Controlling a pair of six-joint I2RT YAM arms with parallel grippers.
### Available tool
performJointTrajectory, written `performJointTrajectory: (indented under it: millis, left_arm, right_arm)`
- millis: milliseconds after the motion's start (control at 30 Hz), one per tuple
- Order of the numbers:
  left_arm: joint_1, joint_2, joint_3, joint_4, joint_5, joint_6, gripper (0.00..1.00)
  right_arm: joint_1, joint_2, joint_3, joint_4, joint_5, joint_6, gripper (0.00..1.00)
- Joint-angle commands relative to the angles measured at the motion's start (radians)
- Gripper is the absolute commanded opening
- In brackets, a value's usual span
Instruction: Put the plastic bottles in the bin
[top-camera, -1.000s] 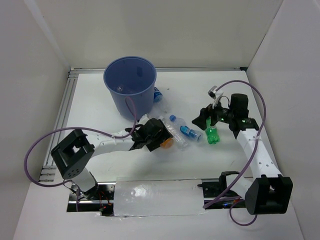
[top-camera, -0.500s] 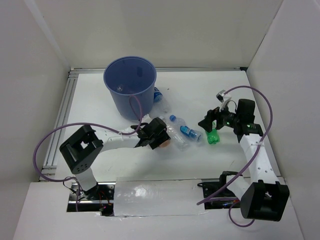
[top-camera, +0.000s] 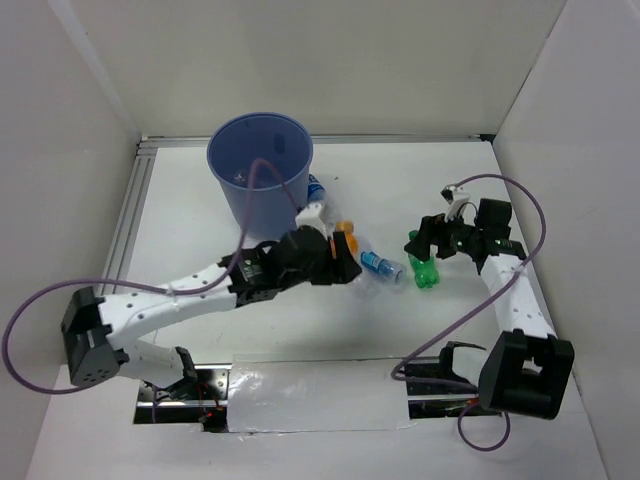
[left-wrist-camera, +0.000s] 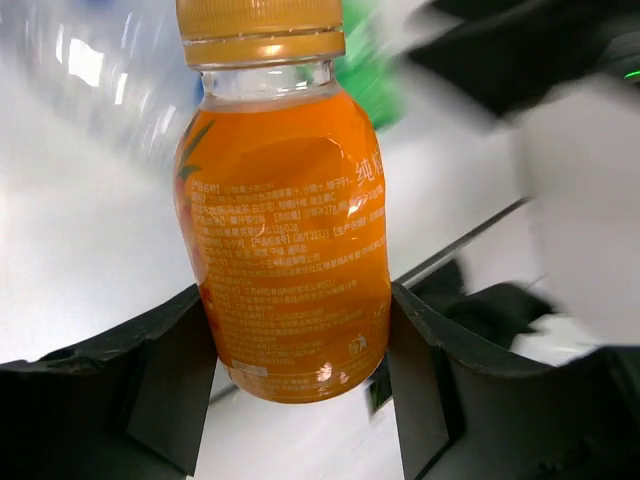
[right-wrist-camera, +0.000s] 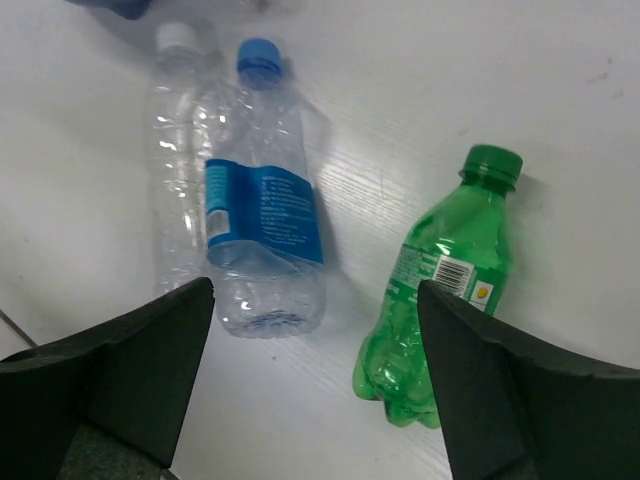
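On white table (top-camera: 180, 230), blue bin (top-camera: 250, 205) far left — left gripper (left-wrist-camera: 300, 340) clamped on orange bottle (left-wrist-camera: 285, 230); right gripper (right-wrist-camera: 312, 300) spread wide near green bottle (right-wrist-camera: 440, 290).

Probably a robotics lab test cell: plain white panels (top-camera: 330, 60) box in a white surface (top-camera: 180, 230), an aluminium rail (top-camera: 118, 240) lines its left edge, and the cabled left arm (top-camera: 180, 295) and right arm (top-camera: 515, 300) are bolted at its near edge.

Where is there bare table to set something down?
Bare: the far stretch between the bin and the right gripper, and the strip left of the bin. Crowded: the middle, where clear bottles and the green bottle lie between the right gripper and the left gripper holding the orange bottle.
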Motion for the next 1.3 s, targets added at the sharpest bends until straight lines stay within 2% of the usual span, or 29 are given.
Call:
performJointTrajectory:
  millis: [0,100,200,333,433,500,533,567,633,667,700,767,800,967,1033,1100,1167,1200,1267]
  left_arm:
    - [0.045,-0.073,0.171,-0.003,-0.109,0.266,0.04]
    - [0.117,-0.073,0.360,0.016,-0.185,0.404,0.06]
    - [0.245,-0.040,0.446,0.063,-0.222,0.457,0.07]
    - [0.451,0.020,0.485,0.086,-0.276,0.446,0.12]
    - [0.539,0.072,0.512,0.066,-0.267,0.423,0.18]
    - [0.599,0.134,0.534,0.006,-0.247,0.414,0.26]
    - [0.616,0.151,0.555,-0.009,-0.233,0.414,0.32]
    - [0.636,0.166,0.566,-0.026,-0.233,0.405,0.51]
    - [0.648,0.191,0.575,-0.049,-0.209,0.405,0.66]
    - [0.648,0.200,0.575,-0.049,-0.209,0.405,0.78]
    - [0.648,0.200,0.586,-0.049,-0.199,0.405,0.84]
    - [0.648,0.200,0.597,-0.049,-0.199,0.425,0.89]
    - [0.648,0.200,0.613,-0.060,-0.190,0.425,0.97]
    - [0.575,0.156,0.669,-0.071,-0.201,0.544,1.00]
    - [0.480,0.096,0.660,-0.062,-0.201,0.596,1.00]
    - [0.387,0.045,0.585,-0.062,-0.201,0.619,1.00]
    - [0.333,-0.045,0.504,-0.062,-0.160,0.591,1.00]
    - [0.290,-0.079,0.395,-0.062,-0.137,0.565,1.00]
    - [0.247,-0.171,0.275,-0.048,-0.074,0.471,0.98]
  right_arm:
    - [-0.007,0.080,0.051,-0.021,0.068,0.044,0.86]
    - [-0.007,0.152,0.062,-0.021,0.136,0.069,0.83]
    - [-0.007,0.205,0.071,0.001,0.176,0.081,0.85]
    - [-0.016,0.234,0.081,0.012,0.194,0.091,0.88]
    - [-0.016,0.243,0.081,0.022,0.231,0.091,0.90]
    - [-0.016,0.243,0.090,0.022,0.261,0.091,0.91]
    - [-0.016,0.252,0.090,0.022,0.271,0.091,0.95]
    - [-0.016,0.263,0.090,0.022,0.271,0.091,0.96]
    - [-0.016,0.278,0.101,0.022,0.280,0.091,0.96]
    - [-0.016,0.289,0.101,0.022,0.291,0.091,0.97]
    - [-0.005,0.318,0.113,0.022,0.307,0.091,0.97]
    - [0.010,0.353,0.134,0.013,0.317,0.091,0.97]
    - [0.022,0.388,0.134,0.013,0.346,0.091,0.97]
    - [0.059,0.475,0.165,0.025,0.420,0.100,0.96]
    - [0.069,0.518,0.165,0.025,0.420,0.100,0.93]
    - [0.078,0.544,0.186,0.025,0.411,0.100,0.79]
    - [0.078,0.553,0.217,-0.008,0.381,0.089,0.60]
    - [0.078,0.553,0.229,-0.020,0.363,0.074,0.43]
    - [0.069,0.525,0.290,-0.059,0.325,0.036,0.29]
